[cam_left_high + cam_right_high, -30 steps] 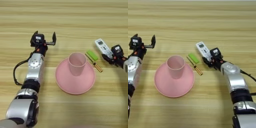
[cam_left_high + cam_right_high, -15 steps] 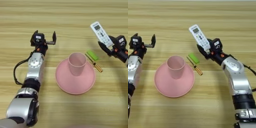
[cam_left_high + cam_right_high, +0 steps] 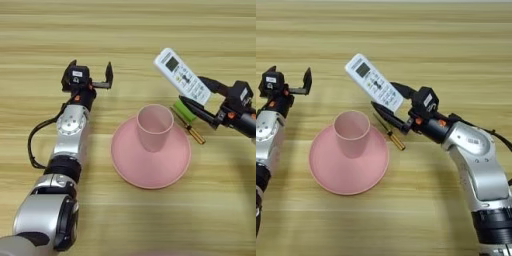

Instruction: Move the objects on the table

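My right gripper is shut on the white remote, holding it tilted above the table, screen end up-left, just right of the pale pink cup. The cup stands upright on a round pink plate. The small green block lies on the wooden table under the remote and the lower black finger, partly covered by them. My left gripper is held open above the table, left of the plate, with nothing between its fingers.
A thin orange-handled screwdriver lies by the plate's right edge, next to the green block. My left forearm stretches along the table's left side and my right arm comes in from the lower right.
My right gripper took the remote up off the table at the right and has carried it up and left toward the cup. The left arm has not moved.
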{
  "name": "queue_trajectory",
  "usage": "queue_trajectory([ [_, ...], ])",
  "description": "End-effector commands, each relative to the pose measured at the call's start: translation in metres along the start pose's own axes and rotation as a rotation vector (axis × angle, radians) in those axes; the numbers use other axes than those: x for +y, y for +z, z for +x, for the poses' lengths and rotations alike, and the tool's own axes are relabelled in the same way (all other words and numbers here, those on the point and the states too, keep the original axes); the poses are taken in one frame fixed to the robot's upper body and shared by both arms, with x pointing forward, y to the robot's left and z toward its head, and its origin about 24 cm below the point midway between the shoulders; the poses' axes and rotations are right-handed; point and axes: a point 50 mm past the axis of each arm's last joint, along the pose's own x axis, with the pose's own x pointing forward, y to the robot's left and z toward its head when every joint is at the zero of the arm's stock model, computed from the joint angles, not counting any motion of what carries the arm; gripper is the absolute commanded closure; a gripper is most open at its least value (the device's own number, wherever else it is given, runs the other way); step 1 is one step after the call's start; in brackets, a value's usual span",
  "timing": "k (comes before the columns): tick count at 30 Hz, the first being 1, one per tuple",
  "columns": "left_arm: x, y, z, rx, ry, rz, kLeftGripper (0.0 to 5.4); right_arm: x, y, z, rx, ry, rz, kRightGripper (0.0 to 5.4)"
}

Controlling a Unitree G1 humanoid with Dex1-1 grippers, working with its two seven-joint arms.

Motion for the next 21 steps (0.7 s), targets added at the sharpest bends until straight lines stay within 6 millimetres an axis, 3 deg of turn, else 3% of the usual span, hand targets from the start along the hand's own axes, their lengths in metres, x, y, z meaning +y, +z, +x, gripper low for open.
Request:
queue_trajectory([
  [1,-0.003,0.002,0.002,-0.008,-0.009,0.001,0.0,0.011,0.012,-0.003,-0.046,0.113,-0.018,2.49],
  [8,-0.004,0.002,0.002,-0.009,-0.01,0.002,0.0,0.026,0.011,-0.008,-0.01,0.289,-0.034,2.49],
  [21,-0.004,0.002,0.002,-0.009,-0.011,0.003,0.0,0.04,-0.013,-0.015,0.165,0.478,-0.027,2.49],
])
